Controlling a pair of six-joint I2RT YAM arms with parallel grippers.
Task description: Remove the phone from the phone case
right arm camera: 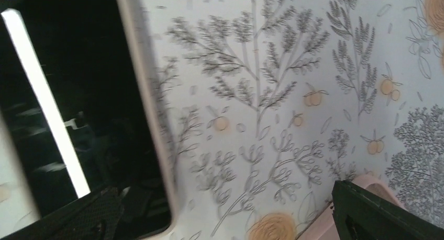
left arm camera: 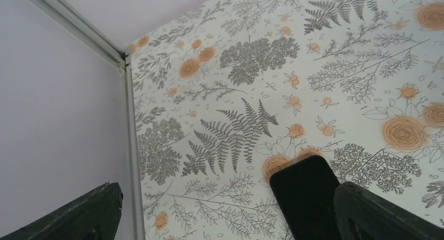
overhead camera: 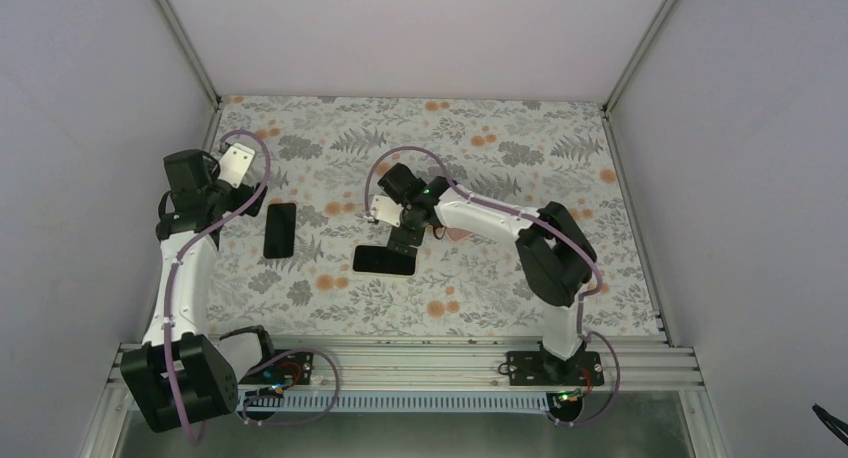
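Both tools gaped empty. Left tool [left arm camera: 225, 219] hung beside black phone [left arm camera: 306, 198] on flowered tabletop [left arm camera: 345, 46]. Right tool [right arm camera: 225, 214] hung between pale-rimmed phone [right arm camera: 78, 119] and pink piece [right arm camera: 320, 225].

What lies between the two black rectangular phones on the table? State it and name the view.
Only bare floral tablecloth separates the left black rectangular phone from the crosswise black rectangular phone; the top external view shows it.

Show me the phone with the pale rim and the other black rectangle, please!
Phone with pale rim [overhead camera: 384, 260]: top view, middle of its screen.
Black rectangle [overhead camera: 281, 229]: top view, its middle.
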